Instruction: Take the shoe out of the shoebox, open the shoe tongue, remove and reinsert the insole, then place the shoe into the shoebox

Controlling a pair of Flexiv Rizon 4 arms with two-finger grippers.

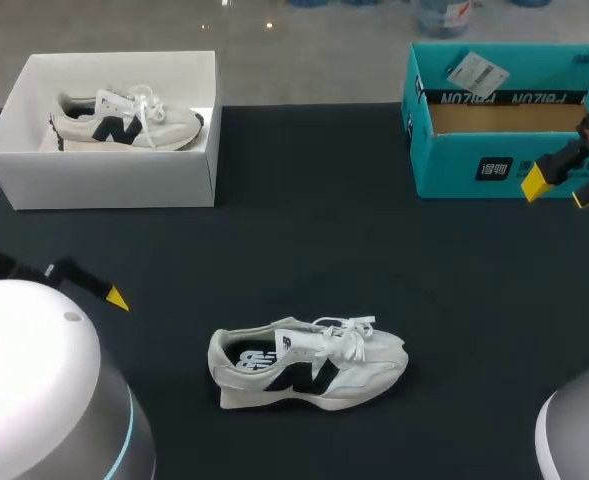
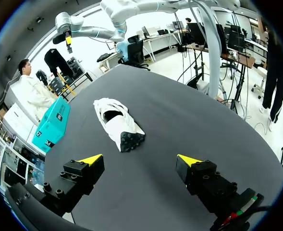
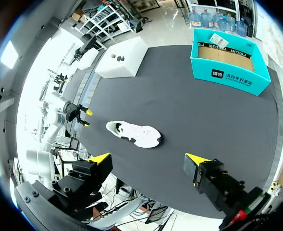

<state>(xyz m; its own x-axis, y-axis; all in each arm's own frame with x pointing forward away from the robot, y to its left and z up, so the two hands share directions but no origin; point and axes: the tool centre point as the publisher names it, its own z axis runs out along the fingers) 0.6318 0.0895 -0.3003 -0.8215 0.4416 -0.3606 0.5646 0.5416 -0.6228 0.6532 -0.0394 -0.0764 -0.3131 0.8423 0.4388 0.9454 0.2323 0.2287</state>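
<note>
A white sneaker with a dark side logo (image 1: 309, 362) rests on the black table near the front middle, toe to the right, laces tied. It also shows ahead of each gripper: sneaker (image 2: 118, 122), sneaker (image 3: 134, 134). The white shoebox (image 1: 14, 165) stands at the back left, lid off, with a second matching sneaker (image 1: 124, 120) inside. My left gripper (image 1: 109, 293) hovers low at the left, well left of the sneaker; its fingers (image 2: 88, 161) stand open and empty. My right gripper (image 1: 564, 188) hangs high at the far right, open and empty, right gripper (image 3: 148, 158).
An open teal cardboard box (image 1: 474, 165) sits at the back right, just behind my right gripper; it also shows as teal box (image 2: 52, 125) and teal box (image 3: 230, 79). The white shoebox (image 3: 122, 60) stands far across the table from it.
</note>
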